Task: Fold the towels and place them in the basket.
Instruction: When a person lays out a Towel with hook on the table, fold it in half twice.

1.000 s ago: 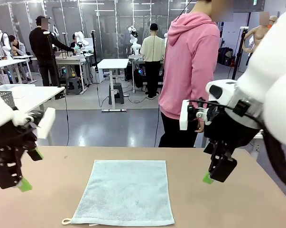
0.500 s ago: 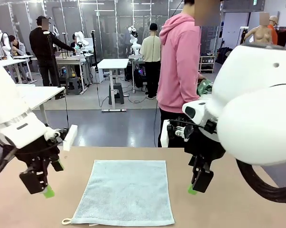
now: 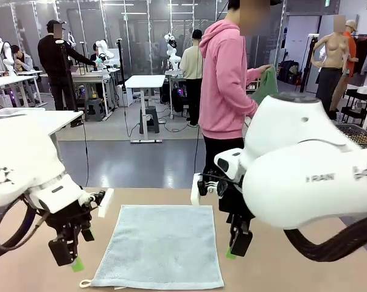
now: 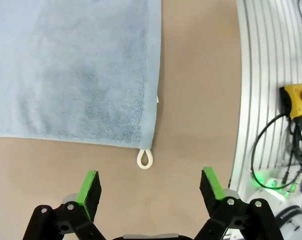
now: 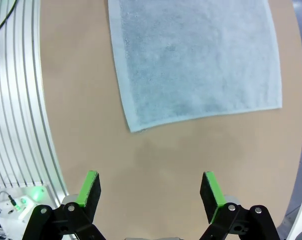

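Terry towel (image 3: 156, 246) unmoved; left hand (image 4: 151, 182) and right hand (image 5: 151, 185), both spread, have drawn nearer.

Bare table (image 3: 146, 196) all round the flat towel (image 3: 159, 246) — both near corners unobstructed, open to approach.

Downward-pointing left gripper (image 4: 151, 181) and right gripper (image 5: 149, 181), fingers wide apart.

a person in a pink hoodie (image 3: 223, 79) stands at the far side of the tan table (image 3: 153, 196), turned sideways, holding a green cloth (image 3: 267, 85). behind, a white table (image 3: 145, 81) stands on the grey floor, with two people nearby. beside the tabletop's slotted metal edge (image 4: 263, 75) sits a yellow box with a red button (image 4: 296, 102) and black cables (image 4: 271, 145).
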Robot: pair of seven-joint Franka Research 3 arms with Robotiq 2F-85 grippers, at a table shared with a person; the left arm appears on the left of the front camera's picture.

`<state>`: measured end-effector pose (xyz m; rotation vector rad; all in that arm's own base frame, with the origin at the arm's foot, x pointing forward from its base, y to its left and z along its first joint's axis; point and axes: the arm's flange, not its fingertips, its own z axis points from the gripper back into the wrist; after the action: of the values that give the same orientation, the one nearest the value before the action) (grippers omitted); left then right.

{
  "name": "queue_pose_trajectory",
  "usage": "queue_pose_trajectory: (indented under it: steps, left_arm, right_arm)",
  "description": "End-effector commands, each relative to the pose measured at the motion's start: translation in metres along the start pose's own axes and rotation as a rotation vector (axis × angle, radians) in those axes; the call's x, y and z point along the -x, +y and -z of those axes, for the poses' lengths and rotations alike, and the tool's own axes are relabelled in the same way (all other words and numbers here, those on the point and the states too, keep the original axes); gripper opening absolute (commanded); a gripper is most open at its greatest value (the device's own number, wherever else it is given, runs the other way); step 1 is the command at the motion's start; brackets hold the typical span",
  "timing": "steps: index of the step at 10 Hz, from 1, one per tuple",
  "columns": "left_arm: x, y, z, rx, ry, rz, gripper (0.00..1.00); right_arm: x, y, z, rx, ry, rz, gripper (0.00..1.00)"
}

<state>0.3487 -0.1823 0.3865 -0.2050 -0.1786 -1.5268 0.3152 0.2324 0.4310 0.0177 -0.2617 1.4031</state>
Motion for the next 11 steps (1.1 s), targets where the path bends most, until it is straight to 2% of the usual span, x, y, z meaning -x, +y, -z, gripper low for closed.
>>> queue_pose_trajectory:
  steps: [1,5,8,11]
  left_arm:
    - [0.036,-0.061,0.049,0.0,-0.036,-0.031,1.0]
    - [0.027,-0.065,0.07,0.04,-0.008,-0.038,1.0]
    - [0.03,-0.061,0.082,-0.001,0.066,-0.081,1.0]
    - [0.032,-0.058,0.096,-0.047,0.072,-0.063,1.0]
  right_arm:
    - [0.034,0.034,0.052,-0.013,-0.035,-0.045,1.0]
    - [0.027,0.025,0.096,-0.025,-0.006,-0.059,1.0]
    - [0.028,0.024,0.115,-0.046,0.025,-0.074,1.0]
    - [0.024,0.023,0.125,-0.054,0.032,-0.096,1.0]
